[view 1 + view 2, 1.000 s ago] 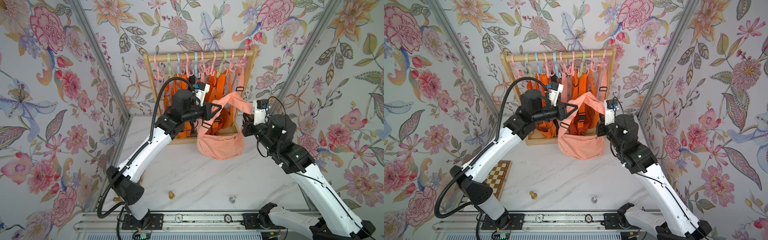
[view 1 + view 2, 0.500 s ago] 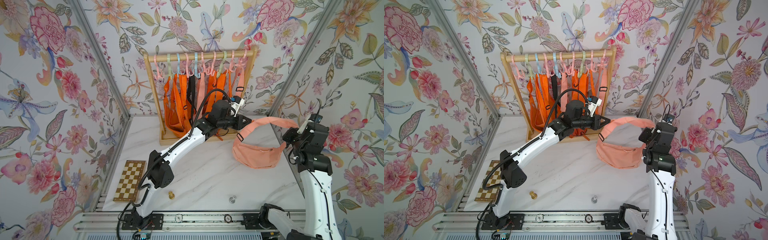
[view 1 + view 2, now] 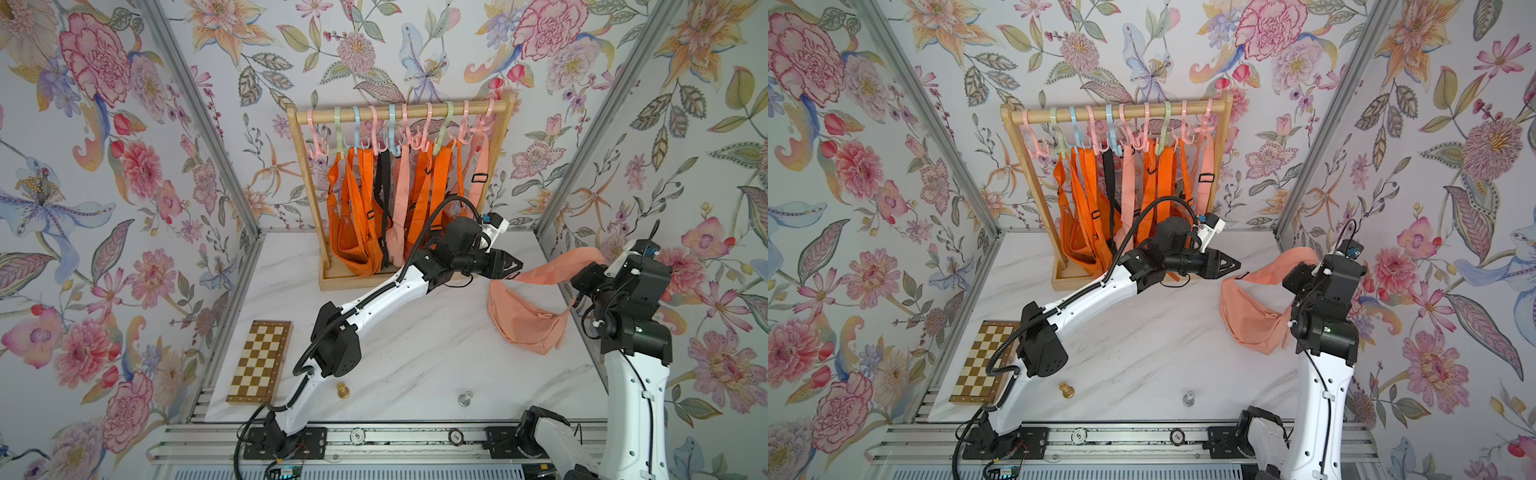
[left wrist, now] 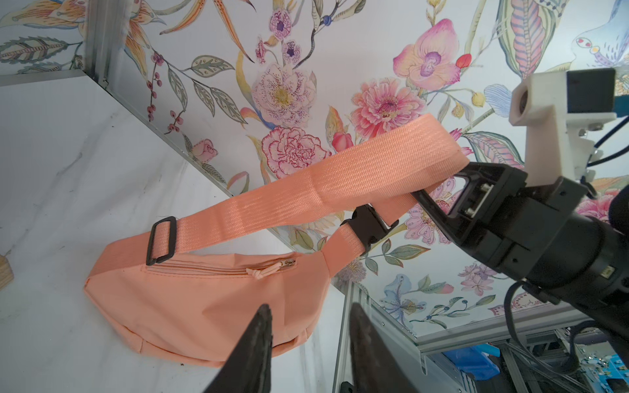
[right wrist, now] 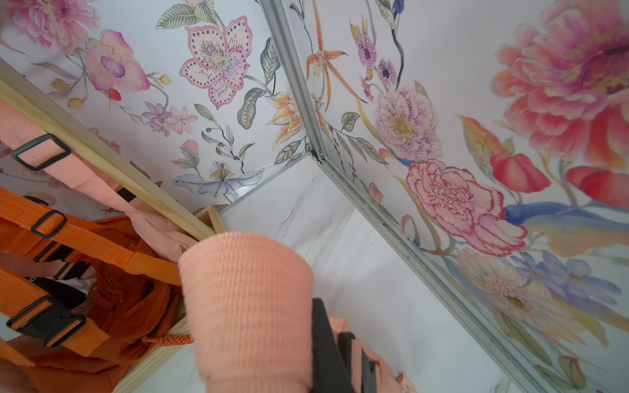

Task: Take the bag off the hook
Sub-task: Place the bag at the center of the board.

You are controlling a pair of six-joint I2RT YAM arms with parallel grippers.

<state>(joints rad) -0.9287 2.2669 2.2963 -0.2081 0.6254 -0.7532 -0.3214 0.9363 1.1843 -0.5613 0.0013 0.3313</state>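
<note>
Bag (image 3: 525,322), peach, rests on the white marble counter (image 3: 415,353) near its right edge, off the rack (image 3: 309,187) at the back edge. The right gripper (image 4: 429,190) has its jaws clenched on the raised strap (image 3: 552,268); the left gripper (image 3: 515,266) has its jaws parted, empty. Flowered walls (image 3: 124,166) enclose three sides.

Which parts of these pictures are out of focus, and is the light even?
In both top views: even, soft light, faint shadows, peach bag sharp. Left wrist view: bag sharp, left tool near the lens slightly soft. Right wrist view: strap close to the lens soft, nearest wallpaper blurred.
</note>
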